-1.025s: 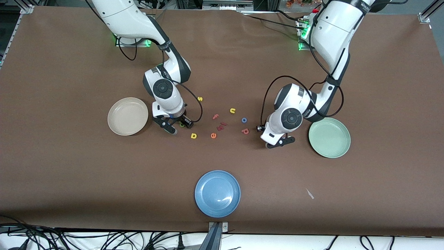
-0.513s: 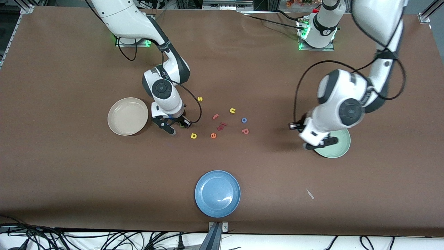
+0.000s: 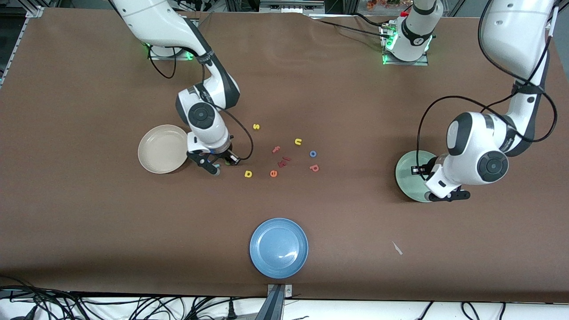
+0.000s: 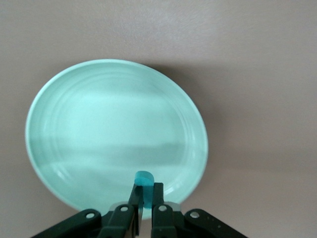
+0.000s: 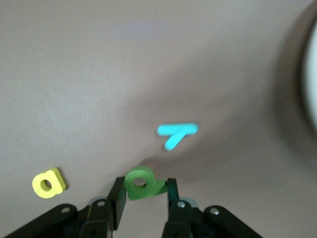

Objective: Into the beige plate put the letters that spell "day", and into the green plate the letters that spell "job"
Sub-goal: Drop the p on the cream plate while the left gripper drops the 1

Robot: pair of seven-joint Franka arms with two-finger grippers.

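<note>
My left gripper (image 4: pixel 146 192) hangs over the edge of the green plate (image 4: pixel 99 129), shut on the teal "j" (image 4: pixel 145 184); in the front view this gripper (image 3: pixel 444 196) is above the green plate (image 3: pixel 409 173). The right gripper (image 5: pixel 144 191) is low over the table beside the beige plate (image 3: pixel 162 148), its fingers closed against both sides of the green "a" (image 5: pixel 143 183). The teal "y" (image 5: pixel 177 133) and yellow "d" (image 5: pixel 48 182) lie on the table close by. The blue "o" (image 3: pixel 313 154) and pinkish-red "p" (image 3: pixel 314 167) lie mid-table.
Loose letters lie mid-table: a yellow "s" (image 3: pixel 256 126), a yellow "u" (image 3: pixel 298 142), a pink "f" (image 3: pixel 276 149), an orange "e" (image 3: pixel 273 173) and dark red pieces (image 3: pixel 283 161). A blue plate (image 3: pixel 278 247) sits near the front edge, with a paper scrap (image 3: pixel 397 248) beside it.
The left arm has swung from mid-table out over the green plate with the teal "j". The right gripper has closed on the green "a" and shifted slightly toward the beige plate.
</note>
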